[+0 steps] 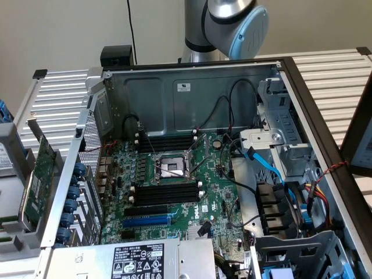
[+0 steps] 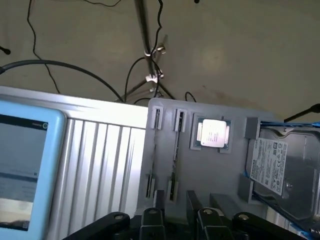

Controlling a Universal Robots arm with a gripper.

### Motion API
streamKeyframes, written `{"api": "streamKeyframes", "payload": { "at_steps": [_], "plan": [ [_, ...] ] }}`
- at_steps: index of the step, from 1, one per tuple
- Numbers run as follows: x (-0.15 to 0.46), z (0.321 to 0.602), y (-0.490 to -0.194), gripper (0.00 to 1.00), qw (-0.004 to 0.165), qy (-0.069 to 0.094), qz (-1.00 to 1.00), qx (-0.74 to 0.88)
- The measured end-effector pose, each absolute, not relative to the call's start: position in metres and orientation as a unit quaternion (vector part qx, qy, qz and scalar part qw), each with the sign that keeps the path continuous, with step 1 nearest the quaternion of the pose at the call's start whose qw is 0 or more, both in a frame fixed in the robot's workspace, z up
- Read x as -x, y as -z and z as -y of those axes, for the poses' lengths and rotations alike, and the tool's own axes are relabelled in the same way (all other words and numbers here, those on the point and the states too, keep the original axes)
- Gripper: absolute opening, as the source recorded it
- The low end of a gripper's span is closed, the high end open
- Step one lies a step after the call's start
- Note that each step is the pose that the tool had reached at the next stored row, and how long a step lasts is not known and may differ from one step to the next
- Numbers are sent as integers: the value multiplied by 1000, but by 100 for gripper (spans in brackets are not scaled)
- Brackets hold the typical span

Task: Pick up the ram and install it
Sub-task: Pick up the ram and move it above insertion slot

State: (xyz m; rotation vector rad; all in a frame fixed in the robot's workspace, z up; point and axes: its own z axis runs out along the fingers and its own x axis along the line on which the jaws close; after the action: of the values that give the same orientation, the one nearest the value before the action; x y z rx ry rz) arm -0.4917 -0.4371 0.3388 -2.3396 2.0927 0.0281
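step: pick-up, judged not yet done; the slots [image 1: 165,193] on the board appear unfilled.
ram [image 2: 175,150]: it seems to be stood on edge in a groove of the grey tray [image 2: 220,170], beside the CPU [image 2: 212,134].
gripper [image 2: 176,205]: spread apart; nothing is held or touched; it is placed near the ram.
need: the jaws should be lined up across the thin stick before closing.

The ribbed silver table [image 1: 55,96] was big. Behind the table stood a plain tan wall [image 1: 64,29] with a thin black cable [image 1: 131,26] hanging down. Past the table lay a brown floor [image 2: 240,45] with black wires [image 2: 50,62] and a thin metal stand [image 2: 143,25].
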Motion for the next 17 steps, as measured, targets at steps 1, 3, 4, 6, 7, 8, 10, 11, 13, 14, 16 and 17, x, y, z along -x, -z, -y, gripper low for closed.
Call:
{"api": "streamKeyframes", "payload": {
  "at_steps": [1,3,4,6,7,8,10,11,13,14,16,17],
  "plan": [
    [492,437,-337,38,1,-9,-670,742],
    [492,438,-333,45,1,-9,-678,735],
    [492,438,-331,45,1,-9,-681,732],
    [492,438,-328,45,1,-9,-689,725],
    [492,438,-326,45,2,-9,-693,721],
    [492,438,-324,45,2,-9,-697,717],
    [492,439,-321,45,2,-9,-704,711],
    [492,439,-319,45,2,-9,-705,709],
    [492,442,-315,45,2,-9,-707,707],
    [492,444,-314,45,2,-9,-707,707],
    [492,447,-310,45,2,-9,-707,707],
    [492,448,-308,45,2,-9,-708,707]
  ]
}}
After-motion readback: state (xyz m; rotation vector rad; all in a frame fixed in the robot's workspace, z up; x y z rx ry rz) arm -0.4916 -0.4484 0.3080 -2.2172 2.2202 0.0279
